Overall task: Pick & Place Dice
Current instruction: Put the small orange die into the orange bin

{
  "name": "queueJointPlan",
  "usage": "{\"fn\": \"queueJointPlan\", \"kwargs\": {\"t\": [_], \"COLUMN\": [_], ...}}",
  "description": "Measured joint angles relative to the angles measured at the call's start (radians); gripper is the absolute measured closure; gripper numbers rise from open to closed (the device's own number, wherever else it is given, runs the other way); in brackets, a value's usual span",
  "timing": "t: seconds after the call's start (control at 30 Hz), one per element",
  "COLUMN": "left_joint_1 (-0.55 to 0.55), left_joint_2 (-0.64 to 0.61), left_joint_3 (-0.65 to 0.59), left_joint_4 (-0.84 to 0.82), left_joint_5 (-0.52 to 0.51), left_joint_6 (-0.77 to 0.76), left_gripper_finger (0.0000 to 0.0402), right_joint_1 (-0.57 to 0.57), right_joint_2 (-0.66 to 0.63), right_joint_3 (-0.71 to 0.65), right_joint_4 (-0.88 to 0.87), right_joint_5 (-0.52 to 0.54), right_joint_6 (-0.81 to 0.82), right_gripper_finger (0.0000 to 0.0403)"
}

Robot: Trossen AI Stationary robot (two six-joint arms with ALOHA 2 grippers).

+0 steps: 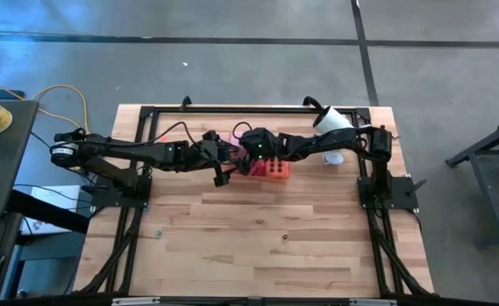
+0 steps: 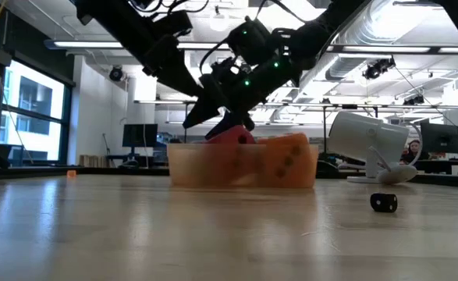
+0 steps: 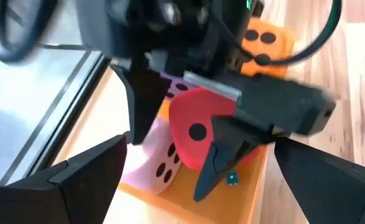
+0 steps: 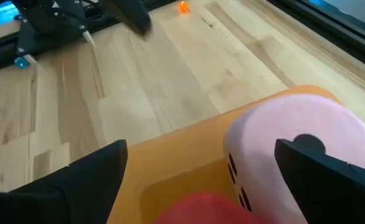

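A translucent orange tray (image 3: 257,199) (image 2: 244,168) holds all four dice. The red die (image 3: 191,134) (image 2: 232,134) sits tilted on the pink die (image 3: 160,165) (image 4: 294,143), poking above the rim. The lavender die (image 3: 176,87) lies behind it and the orange die (image 3: 266,40) (image 2: 287,160) at the tray's far end. My right gripper (image 4: 201,146) (image 1: 253,160) is open and reaches down into the tray with a finger on either side of the red die. My left gripper (image 3: 201,142) (image 1: 222,170) is open and hovers over the tray, touching nothing. My right gripper is open and comes slanting down from above, its fingers (image 3: 222,158) on either side of the red die. One finger stands in front of the die's pip face (image 3: 198,132), and I cannot tell whether it touches. The die leans on the pink die.
A small black die (image 2: 383,203) lies on the bare wood nearer than the tray. A white rounded device (image 2: 369,140) (image 1: 334,119) stands right of the tray. A tiny teal cube (image 3: 232,179) sits in the tray. A small orange bit (image 4: 183,7) lies far off.
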Motion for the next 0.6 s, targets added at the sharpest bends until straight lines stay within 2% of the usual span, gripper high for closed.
{"fn": "queueJointPlan", "kwargs": {"t": [0.27,0.47,0.6], "left_joint_1": [-0.001,0.020,0.076], "left_joint_2": [-0.060,-0.142,-0.202], "left_joint_3": [0.000,0.000,-0.016], "left_joint_4": [-0.019,-0.237,-0.384], "left_joint_5": [-0.016,-0.016,-0.019], "left_joint_6": [0.000,-0.069,-0.146], "left_gripper_finger": [0.0002,0.0002,0.0002], "right_joint_1": [0.011,0.038,0.086], "right_joint_2": [-0.036,-0.143,-0.233], "right_joint_3": [0.000,0.002,0.003], "right_joint_4": [0.013,-0.076,-0.160], "right_joint_5": [0.029,0.032,0.146], "right_joint_6": [-0.085,-0.132,-0.163], "right_gripper_finger": [0.0007,0.0007,0.0007]}}
